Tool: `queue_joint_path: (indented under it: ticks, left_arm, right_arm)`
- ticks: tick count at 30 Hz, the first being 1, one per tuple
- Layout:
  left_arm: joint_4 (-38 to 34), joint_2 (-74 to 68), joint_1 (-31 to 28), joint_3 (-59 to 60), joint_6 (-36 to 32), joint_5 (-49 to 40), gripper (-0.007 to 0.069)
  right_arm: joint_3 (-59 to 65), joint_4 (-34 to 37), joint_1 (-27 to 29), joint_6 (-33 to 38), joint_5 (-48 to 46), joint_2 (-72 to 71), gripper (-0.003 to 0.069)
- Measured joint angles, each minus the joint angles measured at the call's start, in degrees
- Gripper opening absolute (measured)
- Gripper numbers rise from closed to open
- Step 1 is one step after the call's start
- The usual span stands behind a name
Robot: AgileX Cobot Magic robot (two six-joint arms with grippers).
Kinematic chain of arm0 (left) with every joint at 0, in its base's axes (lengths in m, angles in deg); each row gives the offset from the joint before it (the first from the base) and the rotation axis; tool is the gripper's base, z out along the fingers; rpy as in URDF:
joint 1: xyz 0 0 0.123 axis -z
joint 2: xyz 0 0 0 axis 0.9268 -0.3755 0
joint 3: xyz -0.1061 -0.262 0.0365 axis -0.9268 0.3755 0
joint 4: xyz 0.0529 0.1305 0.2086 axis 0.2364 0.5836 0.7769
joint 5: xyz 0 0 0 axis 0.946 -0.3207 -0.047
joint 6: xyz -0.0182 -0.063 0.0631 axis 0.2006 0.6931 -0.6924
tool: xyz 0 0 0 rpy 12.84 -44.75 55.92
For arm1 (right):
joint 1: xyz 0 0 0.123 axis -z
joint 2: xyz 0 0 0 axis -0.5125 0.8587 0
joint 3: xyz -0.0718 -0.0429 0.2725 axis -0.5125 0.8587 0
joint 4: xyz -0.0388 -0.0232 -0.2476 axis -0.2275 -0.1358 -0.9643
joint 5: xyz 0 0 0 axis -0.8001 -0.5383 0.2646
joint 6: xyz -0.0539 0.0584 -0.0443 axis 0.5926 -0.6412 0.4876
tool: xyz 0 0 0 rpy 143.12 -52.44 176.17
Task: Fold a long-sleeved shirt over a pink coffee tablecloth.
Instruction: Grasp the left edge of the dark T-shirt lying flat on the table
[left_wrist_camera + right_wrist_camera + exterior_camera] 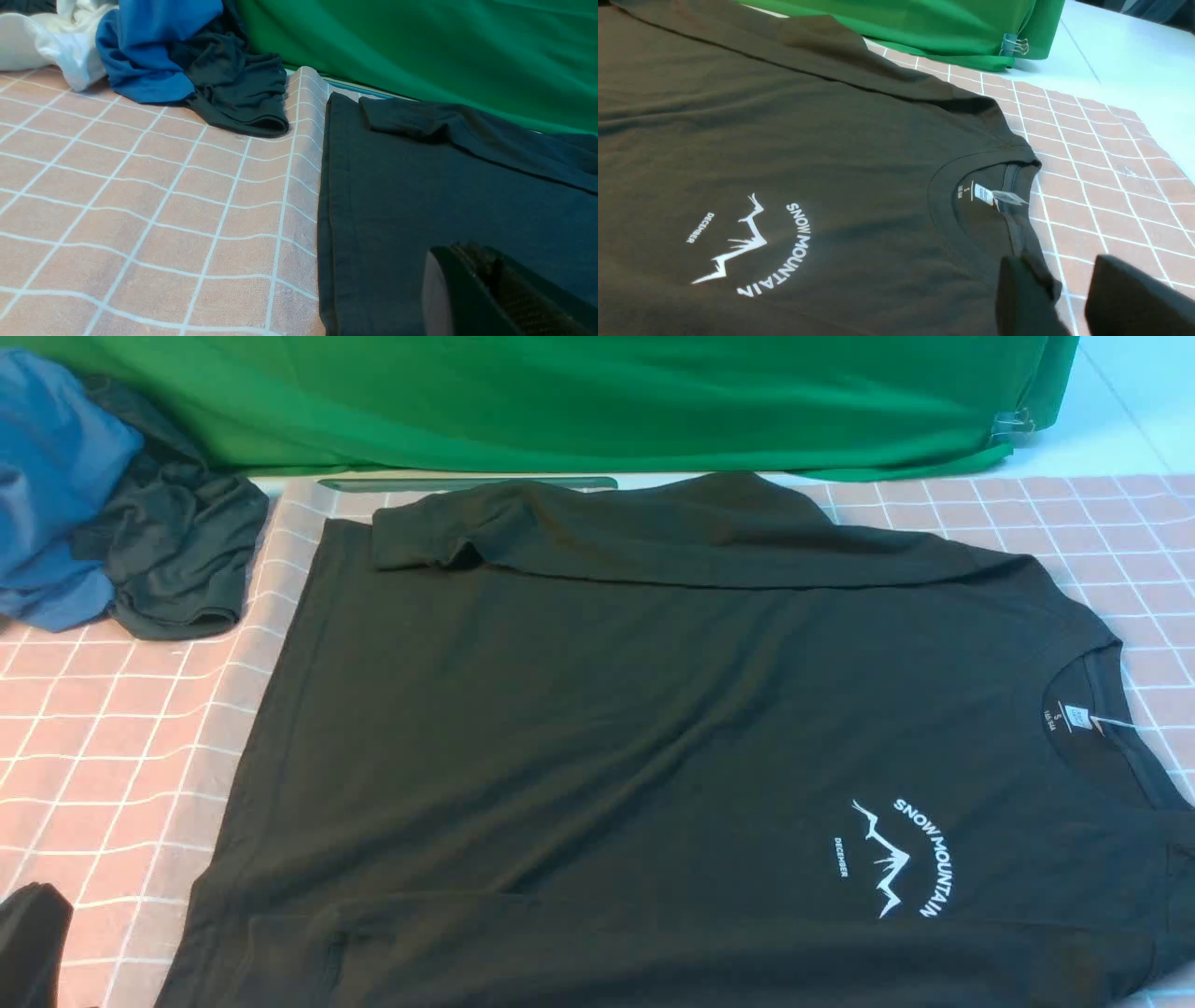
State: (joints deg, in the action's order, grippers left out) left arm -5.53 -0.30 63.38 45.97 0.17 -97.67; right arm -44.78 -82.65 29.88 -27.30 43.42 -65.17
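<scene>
The black long-sleeved shirt point(607, 709) lies flat on the pink coffee tablecloth point(112, 728), its neck to the right. Its white SNOW MOUNTAIN print point(901, 859) and neck label point(1078, 717) face up. One sleeve point(653, 523) is folded across the far edge. My right gripper point(1073, 275) is out of the front view; in its wrist view it is open beside the collar, with bare pink cloth between its fingers and one finger point(1022, 298) above the collar's edge. Of my left gripper point(33, 943) both fingers show, shut together, near the shirt's hem.
A blue garment point(56, 476) and a smaller dark grey garment point(177, 560) are heaped at the far left, with something white point(56, 42) behind them. A bright green cloth point(560, 401) hangs along the back, held by a clip point(1013, 425). The pale tabletop point(1134, 56) lies beyond.
</scene>
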Motion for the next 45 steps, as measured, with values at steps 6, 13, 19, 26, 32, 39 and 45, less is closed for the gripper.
queue_joint_path:
  ticks: [6,13,19,26,32,39,45]
  left_arm:
    - [0.0,0.0,0.0,0.0,0.0,0.0,0.0014]
    - [0.0,0.0,0.0,0.0,0.0,0.0,0.0014]
    - [1.2,0.0,0.0,0.0,-0.4,0.0,0.0014]
    - [-5.9,0.0,0.0,0.0,2.7,11.5,0.0014]
    - [-16.9,0.0,0.0,0.0,10.3,28.7,0.0014]
    - [-15.5,0.0,0.0,0.0,12.7,37.7,0.0014]
    - [-12.1,0.0,0.0,-0.2,22.6,49.4,0.0014]
  right_arm:
    - [0.0,0.0,0.0,0.0,0.0,0.0,0.0248]
    - [0.0,0.0,0.0,0.0,0.0,0.0,0.0248]
    - [0.0,0.0,0.0,0.0,0.1,0.0,0.0248]
    - [0.0,0.0,0.0,0.0,0.1,0.0,0.0248]
    - [0.0,0.0,0.0,0.0,0.1,0.0,0.0248]
    - [0.0,0.0,0.0,0.1,0.4,0.0,0.0248]
    - [0.0,7.4,0.0,-7.7,10.5,0.0,0.0248]
